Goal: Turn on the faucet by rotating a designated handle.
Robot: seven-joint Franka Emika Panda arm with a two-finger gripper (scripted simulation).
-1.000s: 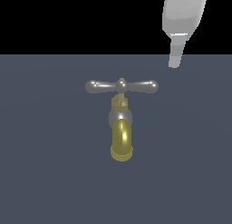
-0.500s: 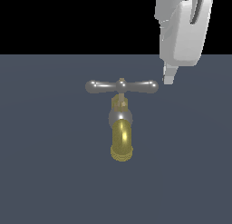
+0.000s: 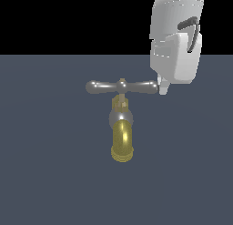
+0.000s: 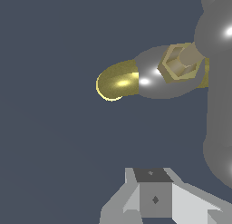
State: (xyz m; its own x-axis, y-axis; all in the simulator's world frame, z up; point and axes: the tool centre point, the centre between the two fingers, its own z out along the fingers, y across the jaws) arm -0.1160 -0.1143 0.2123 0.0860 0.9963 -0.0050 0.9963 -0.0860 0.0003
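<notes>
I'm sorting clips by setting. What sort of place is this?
Likely a bare simulated test scene, not a real kitchen or bathroom: a lone faucet with a silver handle on a flat grey floor, black void behind, no sink.

Open floor [image 3: 50, 183] all round faucet [image 3: 121, 128]. Handle [image 3: 121, 87] bars the way across; gripper [image 3: 163, 88] right at its end, exterior view's right.

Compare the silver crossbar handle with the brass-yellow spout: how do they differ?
The slim silver-grey crossbar handle lies level across the faucet's top; the brass-yellow curved spout hangs down below it. The handle is the wider and has rounded ends; the spout ends in a ribbed mouth. Both are shiny metal.
</notes>
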